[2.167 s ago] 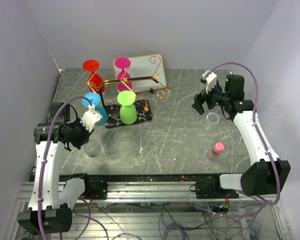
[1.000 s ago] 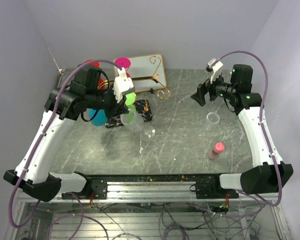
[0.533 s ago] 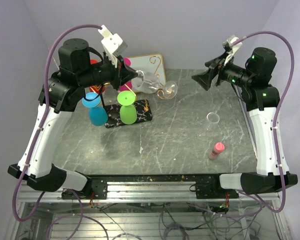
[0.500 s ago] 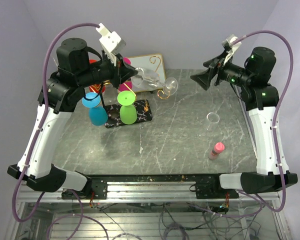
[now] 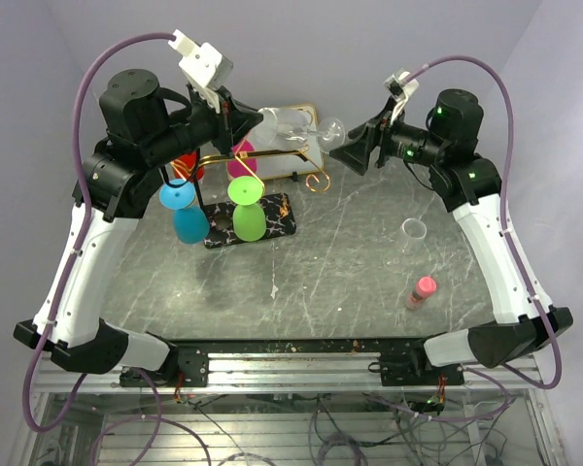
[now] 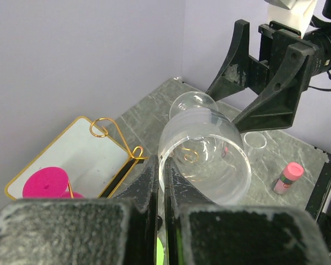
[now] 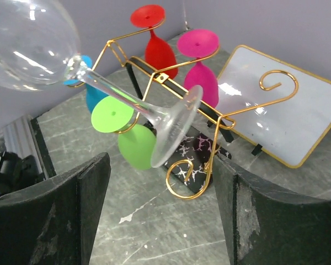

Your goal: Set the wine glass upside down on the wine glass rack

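Note:
My left gripper is shut on the rim of the clear wine glass and holds it on its side, high above the wine glass rack. The pinch on the rim shows in the left wrist view, with the stem pointing away. My right gripper is open and empty, just right of the glass's foot. In the right wrist view the foot hangs between and ahead of my open fingers. The rack's gold wire carries red, pink, blue and green glasses upside down.
A gold-rimmed white tray leans behind the rack. A clear drinking glass and a pink bottle lie on the table at the right. The rack's black marbled base sits left of centre.
My left arm has lifted the clear glass off the table and carried it up over the rack. My right arm has risen and swung left, open, toward the glass's foot.

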{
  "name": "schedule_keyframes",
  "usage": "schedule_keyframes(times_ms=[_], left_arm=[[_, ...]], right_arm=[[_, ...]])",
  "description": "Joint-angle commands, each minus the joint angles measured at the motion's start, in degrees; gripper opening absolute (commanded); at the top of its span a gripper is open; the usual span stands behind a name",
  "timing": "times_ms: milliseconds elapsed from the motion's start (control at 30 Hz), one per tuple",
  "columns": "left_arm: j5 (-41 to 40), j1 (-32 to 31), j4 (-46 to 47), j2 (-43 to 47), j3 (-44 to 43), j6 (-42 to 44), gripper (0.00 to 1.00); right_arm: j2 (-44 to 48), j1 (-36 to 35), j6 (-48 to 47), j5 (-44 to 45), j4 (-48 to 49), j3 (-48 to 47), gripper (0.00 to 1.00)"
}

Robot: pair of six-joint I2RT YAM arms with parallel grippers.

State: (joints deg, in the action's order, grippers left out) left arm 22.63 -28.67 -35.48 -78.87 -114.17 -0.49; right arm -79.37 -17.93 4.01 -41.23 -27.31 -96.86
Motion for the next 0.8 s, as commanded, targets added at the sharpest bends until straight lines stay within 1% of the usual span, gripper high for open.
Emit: schedule_keyframes(times_ms=[0,100,300,600,767], left_arm=[[-2.29,-0.31,5.50,0.95,-0.31,-0.61,0.07],[-2.05,-0.26,5.79,0.98,-0.18,-0.80,0.07],[-2.10,-0.29,6.09,1.00,-0.09,-0.65,0.07],[-1.36,-0.30,6.43,1.43,1.37,-0.30,0.07],[-1.31,-0.31,6.55,1.74,1.58,-0.26,0.07]], right_arm=[[-1.35,-0.23,3.87,3.11,3.41,1.06,0.71],[-2.02,-0.33,5.91,1.08,5.05,1.70,0.62],[-3.19,-0.57,9.07,-1.21,7.64,2.01,0.49],[-3.46,-0.59,12.03,-2.70,9.81,2.41,0.44],[-3.59,-0.53,13.17,-2.81,10.74,3.06,0.34]])
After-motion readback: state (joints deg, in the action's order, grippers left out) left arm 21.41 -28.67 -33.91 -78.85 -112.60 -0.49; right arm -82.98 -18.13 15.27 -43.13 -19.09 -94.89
